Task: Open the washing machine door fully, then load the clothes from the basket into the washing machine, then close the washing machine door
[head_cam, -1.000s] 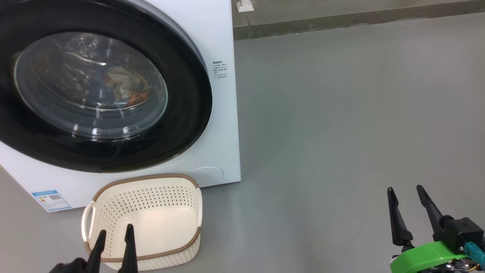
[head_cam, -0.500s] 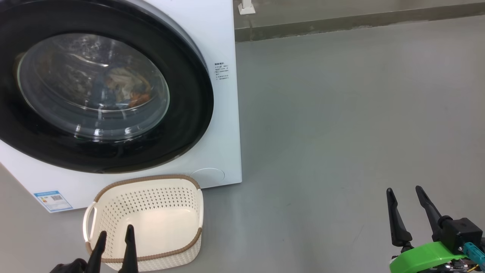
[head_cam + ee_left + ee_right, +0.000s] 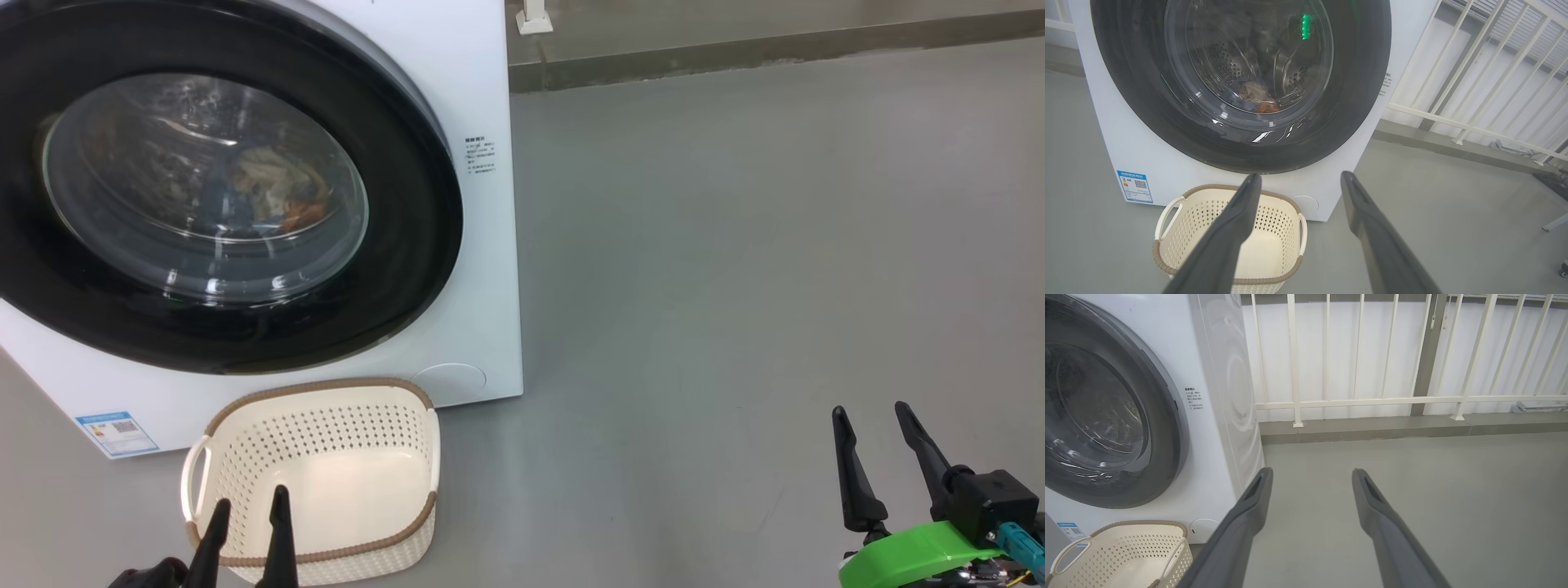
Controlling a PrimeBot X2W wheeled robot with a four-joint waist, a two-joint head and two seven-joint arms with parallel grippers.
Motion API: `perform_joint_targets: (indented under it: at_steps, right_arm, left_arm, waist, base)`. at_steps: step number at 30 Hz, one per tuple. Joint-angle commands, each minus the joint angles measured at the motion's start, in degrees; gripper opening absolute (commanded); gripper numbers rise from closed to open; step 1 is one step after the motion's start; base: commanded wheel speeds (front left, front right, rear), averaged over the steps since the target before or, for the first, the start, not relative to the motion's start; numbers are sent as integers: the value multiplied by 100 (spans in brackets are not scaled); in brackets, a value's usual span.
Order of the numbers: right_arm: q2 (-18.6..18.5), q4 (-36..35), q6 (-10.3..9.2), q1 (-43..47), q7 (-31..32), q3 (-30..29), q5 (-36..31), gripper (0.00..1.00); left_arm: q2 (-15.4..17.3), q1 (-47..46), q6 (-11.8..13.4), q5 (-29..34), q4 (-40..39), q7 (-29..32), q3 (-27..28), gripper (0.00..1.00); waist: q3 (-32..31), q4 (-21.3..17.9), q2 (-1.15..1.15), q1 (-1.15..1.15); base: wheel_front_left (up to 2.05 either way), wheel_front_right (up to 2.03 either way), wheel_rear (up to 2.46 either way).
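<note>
The white washing machine [image 3: 482, 269] fills the upper left of the head view. Its door [image 3: 408, 269], with a black rim and glass window, lies shut against the front. Through the glass I see the clothes [image 3: 282, 200] lying in the drum, also through the window in the left wrist view as clothes [image 3: 1257, 102]. The cream basket [image 3: 326, 478] stands on the floor below the door with nothing in it. My left gripper [image 3: 249, 500] hovers open over the basket's near rim. My right gripper [image 3: 872, 410] stands open far to the right over bare floor.
Grey floor [image 3: 735, 286] spreads to the right of the machine. A raised kerb [image 3: 1372, 433] with a white railing [image 3: 1355, 400] runs behind it. A blue label [image 3: 117, 433] sits low on the machine's front.
The whole head picture has shifted slightly right and down, so the camera moved. Both grippers stay open in the same places.
</note>
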Motion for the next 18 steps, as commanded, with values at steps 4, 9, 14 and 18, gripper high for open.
perform_joint_targets:
  at_steps: [4, 9, 14, 18]
  right_arm:
    - [-27, -107, -34, -128, -11, 175, 11, 100]
    - [-27, -109, -34, -130, -11, 187, 5, 100]
    - [10, 116, 1, 6, 4, 17, 5, 0]
    - [13, 205, 0, -57, 112, -36, 232, 0]
  left_arm:
    - [75, -97, -15, -78, -135, -37, 180, 100]
    - [94, -103, -15, -126, -128, -37, 93, 100]
    - [14, 22, 1, -196, 85, 4, -196, 0]
    - [8, -2, 1, -395, 106, 66, -169, 0]
  waist:
    - [-16, -3, 0, 0]
    - [-12, -4, 0, 0]
    - [-10, -1, 0, 0]
    - [-3, 6, 0, 3]
  base:
    - [0, 0, 0]
    - [0, 0, 0]
    - [0, 0, 0]
    - [0, 0, 0]
